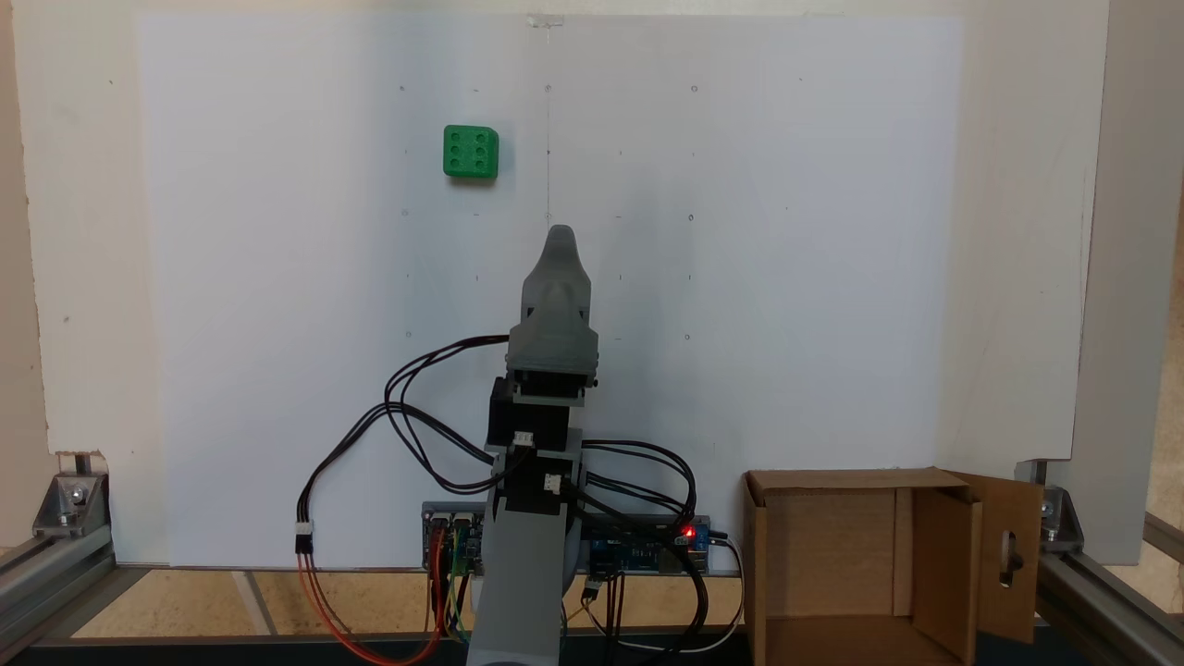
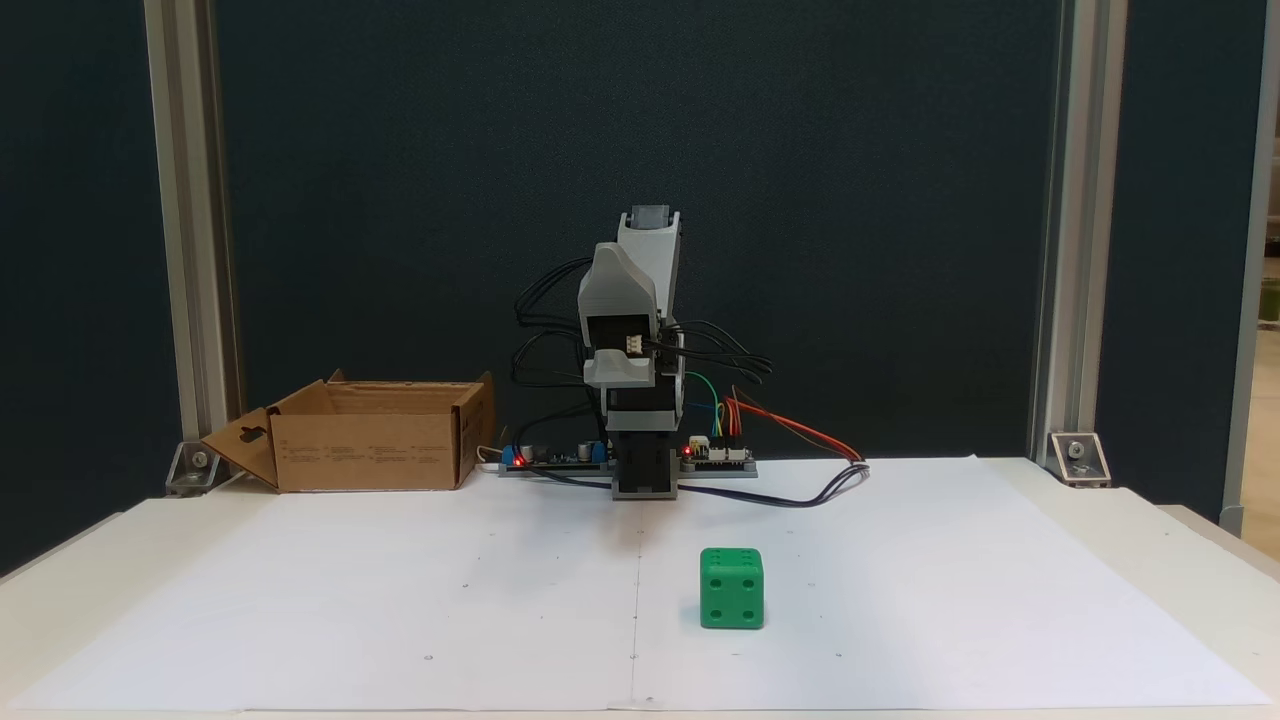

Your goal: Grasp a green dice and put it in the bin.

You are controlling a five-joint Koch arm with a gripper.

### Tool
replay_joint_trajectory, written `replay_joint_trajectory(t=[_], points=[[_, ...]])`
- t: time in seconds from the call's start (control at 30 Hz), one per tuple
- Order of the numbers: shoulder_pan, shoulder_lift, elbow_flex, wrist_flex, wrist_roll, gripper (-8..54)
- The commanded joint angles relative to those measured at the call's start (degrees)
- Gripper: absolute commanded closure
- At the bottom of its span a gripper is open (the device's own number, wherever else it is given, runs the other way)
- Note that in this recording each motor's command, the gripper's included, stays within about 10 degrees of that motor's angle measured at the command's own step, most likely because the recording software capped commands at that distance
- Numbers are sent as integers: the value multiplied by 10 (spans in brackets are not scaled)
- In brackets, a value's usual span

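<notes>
Fixed view: tool (image 1: pixel 561 242) jaws overlap, state unclear; bin (image 1: pixel 962 546) cropped.

A dark blue backdrop (image 2: pixel 400 200) between aluminium posts (image 2: pixel 1060 230) rises behind the white table (image 2: pixel 1150 520).

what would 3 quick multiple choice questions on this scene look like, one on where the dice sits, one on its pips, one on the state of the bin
1. Where is the green dice?
A. on the white paper, apart from the arm
B. inside the bin
C. on the circuit boards

2. How many pips are on the dice's top face in the fixed view from above?
A. one
B. three
C. six

3. What state is the bin in?
A. taped shut
B. open, with its flaps up
C. tipped upside down

Answers:
1 A: the dice stands alone on the white paper.
2 C: two rows of three show.
3 B: its bare inside is visible past the flaps.
</notes>
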Motion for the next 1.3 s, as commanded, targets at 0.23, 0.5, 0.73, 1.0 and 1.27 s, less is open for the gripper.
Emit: replay_joint_trajectory(t=[0.23,0.5,0.73,1.0,1.27], points=[[16,63,27,-31,8,8],[14,62,27,-28,8,8],[16,63,27,-30,7,8],[16,62,27,-28,4,9],[8,62,27,-26,4,14]])
